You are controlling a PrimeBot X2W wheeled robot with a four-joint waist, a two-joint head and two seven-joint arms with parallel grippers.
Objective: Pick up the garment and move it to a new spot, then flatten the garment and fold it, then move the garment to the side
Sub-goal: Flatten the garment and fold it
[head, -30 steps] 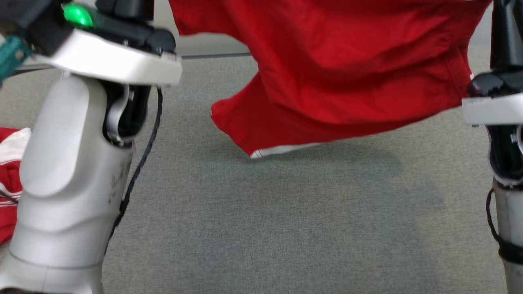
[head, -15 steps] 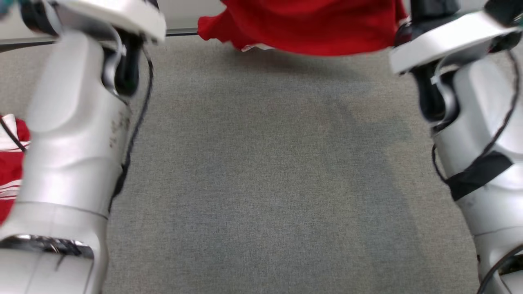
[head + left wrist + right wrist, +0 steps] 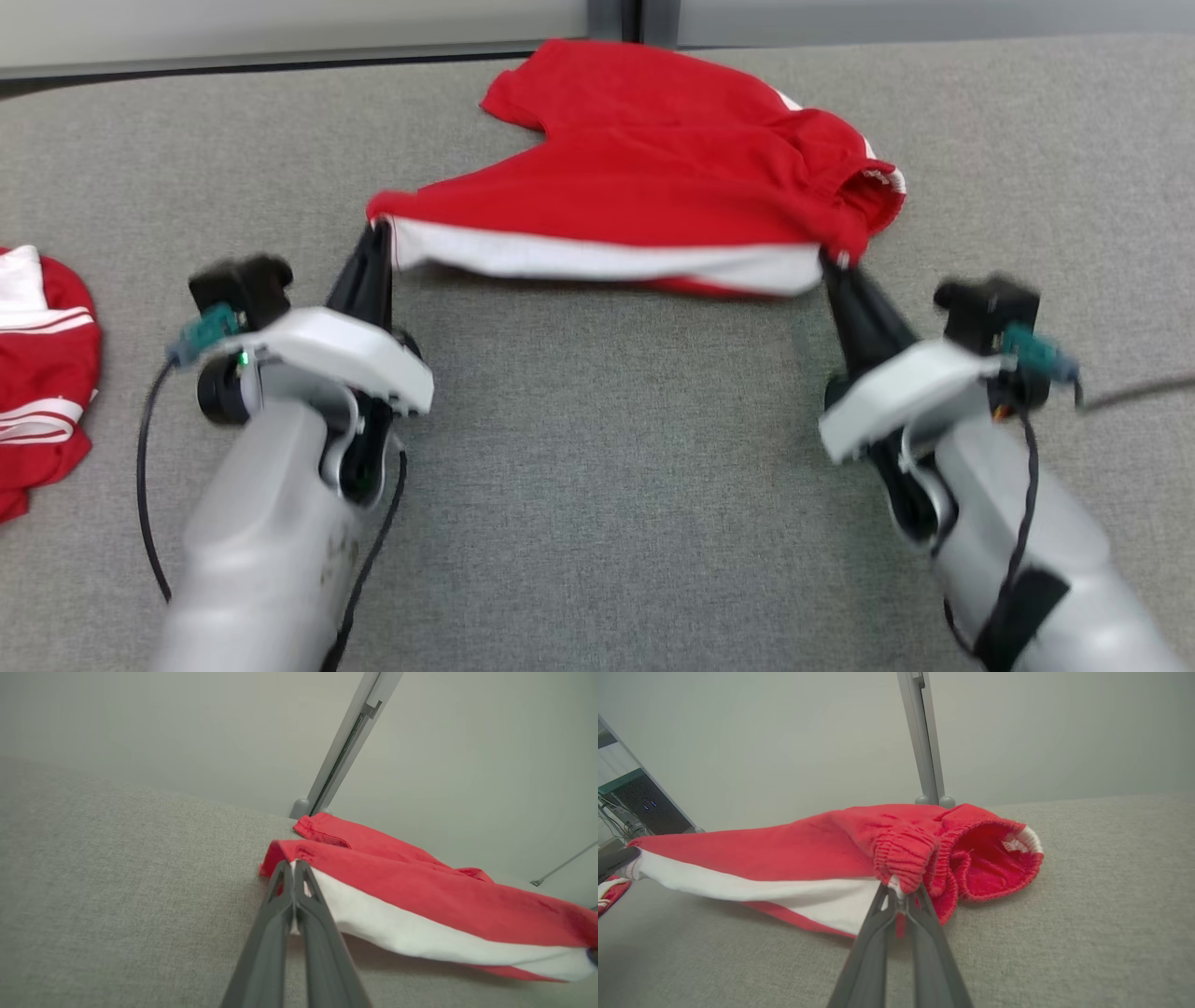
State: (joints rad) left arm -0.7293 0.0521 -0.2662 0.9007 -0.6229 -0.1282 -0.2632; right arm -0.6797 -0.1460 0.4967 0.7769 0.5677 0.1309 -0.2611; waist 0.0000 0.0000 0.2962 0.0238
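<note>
The garment (image 3: 653,177) is a pair of red shorts with a white side stripe, lying on the grey surface toward the far edge, its near edge stretched between my two grippers. My left gripper (image 3: 378,233) is shut on the garment's left corner (image 3: 299,858), at a leg hem. My right gripper (image 3: 831,266) is shut on the right corner, at the gathered elastic waistband (image 3: 906,858). The near white-striped edge (image 3: 420,933) hangs slightly above the surface between the two grips.
Another red and white garment (image 3: 42,355) lies at the left edge of the grey fabric-covered surface (image 3: 607,485). A pale wall with a metal post (image 3: 924,737) rises just behind the far edge. Cables trail from both wrists.
The head camera has shifted. The garment, hanging in the air between raised arms before, now lies on the surface at the far side, both arms lowered and reaching forward.
</note>
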